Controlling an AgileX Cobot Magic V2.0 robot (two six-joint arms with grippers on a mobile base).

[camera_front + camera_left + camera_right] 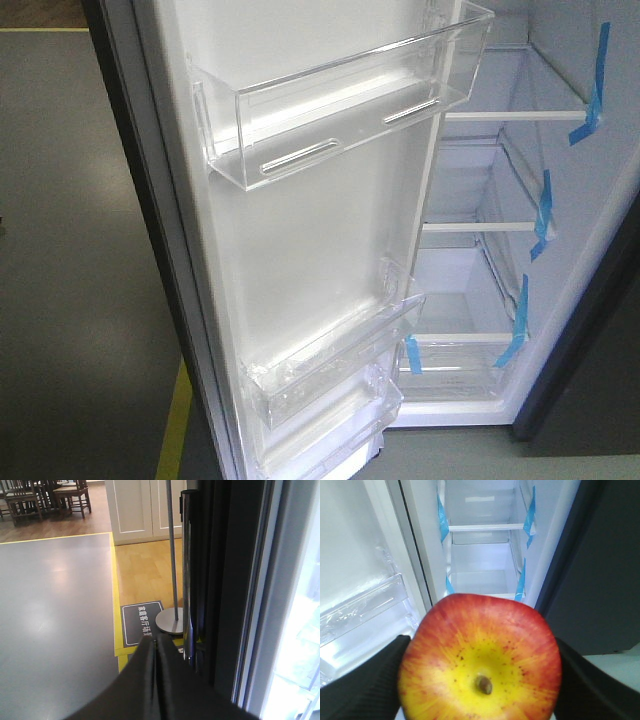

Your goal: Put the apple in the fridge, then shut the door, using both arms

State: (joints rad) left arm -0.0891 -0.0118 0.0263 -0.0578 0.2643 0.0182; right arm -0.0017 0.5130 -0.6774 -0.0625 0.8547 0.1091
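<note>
I've got apple (480, 650) in R claw (477, 680); fridge (480, 575) shelf (485, 528) front edge dead ahead. L claw (156, 655) pinched closed beside door (220, 580).

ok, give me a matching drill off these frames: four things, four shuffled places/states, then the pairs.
Things:
1. apple
2. door
3. left gripper
4. tape strips

Places/states:
a. blue, on the shelf edges inside the fridge
b. swung open, clear bins facing the camera
c. shut, holding nothing, beside the door's dark outer side
d. clamped in the right gripper, in front of the open compartment

Pairs: 1-d, 2-b, 3-c, 4-a
</note>
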